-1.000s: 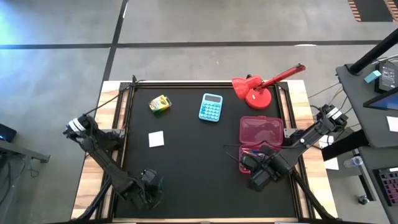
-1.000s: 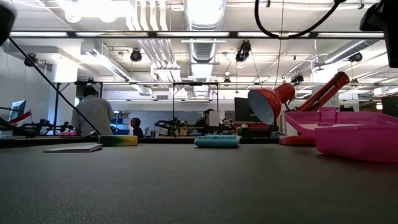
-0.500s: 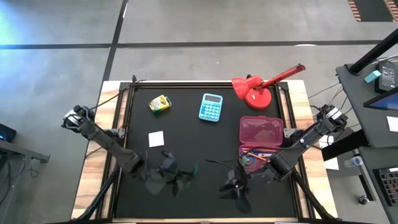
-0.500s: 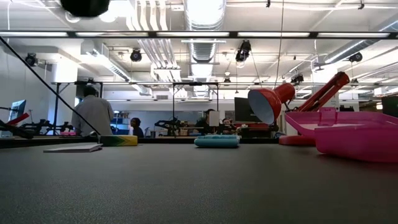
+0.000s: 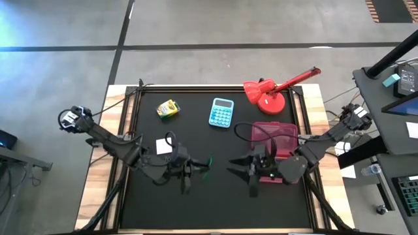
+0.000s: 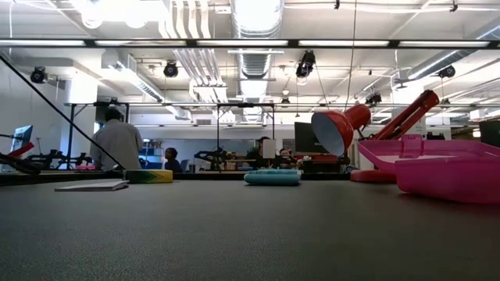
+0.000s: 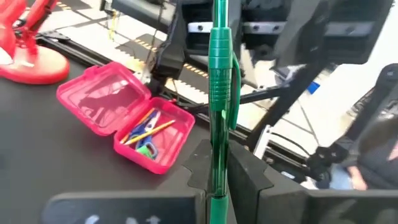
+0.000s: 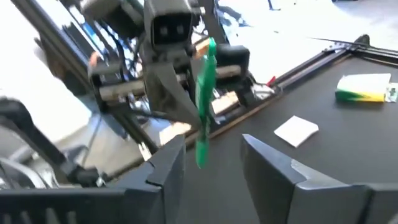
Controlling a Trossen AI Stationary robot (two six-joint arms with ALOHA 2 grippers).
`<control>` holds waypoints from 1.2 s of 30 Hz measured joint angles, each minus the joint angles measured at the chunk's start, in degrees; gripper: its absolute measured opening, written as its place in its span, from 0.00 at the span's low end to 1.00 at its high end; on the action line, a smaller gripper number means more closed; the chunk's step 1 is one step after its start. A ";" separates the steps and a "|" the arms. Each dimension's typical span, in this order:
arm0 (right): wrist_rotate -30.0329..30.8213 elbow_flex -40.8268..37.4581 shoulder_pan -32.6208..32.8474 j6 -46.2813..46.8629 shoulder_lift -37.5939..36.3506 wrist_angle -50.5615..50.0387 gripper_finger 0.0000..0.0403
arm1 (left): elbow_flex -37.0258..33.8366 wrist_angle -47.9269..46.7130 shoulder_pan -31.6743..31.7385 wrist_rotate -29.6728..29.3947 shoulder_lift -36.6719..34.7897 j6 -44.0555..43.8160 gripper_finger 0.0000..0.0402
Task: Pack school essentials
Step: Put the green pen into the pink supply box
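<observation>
My left gripper (image 5: pixel 193 170) hovers over the table's middle, shut on a green pen (image 7: pixel 219 93). My right gripper (image 5: pixel 243 172) faces it from the right, open, its fingers (image 8: pixel 169 167) a short way from the pen (image 8: pixel 204 99) and touching nothing. The open pink case (image 7: pixel 124 118) lies under the right arm with orange pencils and blue-handled scissors (image 7: pixel 144 132) inside. A white note (image 5: pixel 164 145) and a yellow-green box (image 5: pixel 168 108) lie flat on the mat at far left. Neither gripper shows in the low view. My left gripper pinches the green pen's barrel (image 7: pixel 218 163) between its two fingers, toward one end. The fingers (image 7: pixel 247 177) point about level toward the table's right and lie across the pen. Most of the pen, with its clip (image 7: pixel 234 62), sticks out beyond them, clear of the table.
A light-blue calculator (image 5: pixel 221 112) and a red desk lamp (image 5: pixel 269 93) stand at the far side of the black mat (image 5: pixel 215 202). The case's raised lid (image 5: pixel 274 136) is just behind my right gripper. People stand in the room beyond the table (image 6: pixel 117 140).
Both grippers have risen from the table's near edge and come toward its middle, the left going right, the right going left. Each has tipped from pointing down to about level, so they now face each other. The green pen has travelled with the left gripper.
</observation>
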 joint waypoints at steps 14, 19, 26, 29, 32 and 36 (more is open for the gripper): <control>-6.63 -0.01 -8.10 -0.98 0.27 5.62 0.65 | 0.41 7.81 5.28 4.51 0.31 -0.50 0.03; -9.15 -0.01 -9.61 -2.11 0.40 7.31 0.64 | 0.41 8.07 6.27 4.64 0.31 -0.51 0.03; -9.12 -0.01 -10.58 -3.57 0.41 8.69 0.61 | 0.39 8.45 7.58 4.92 0.31 -0.57 0.03; -9.15 -0.01 -11.10 -3.58 0.82 9.70 0.61 | 0.39 9.39 8.12 4.92 0.33 -0.58 0.03; -8.82 0.01 -11.92 -3.01 1.87 11.16 0.61 | 0.39 9.23 8.42 4.97 0.33 -0.57 0.03; -8.64 0.01 -13.17 -2.01 4.04 13.15 0.61 | 0.34 9.10 8.79 4.99 0.37 -0.57 0.03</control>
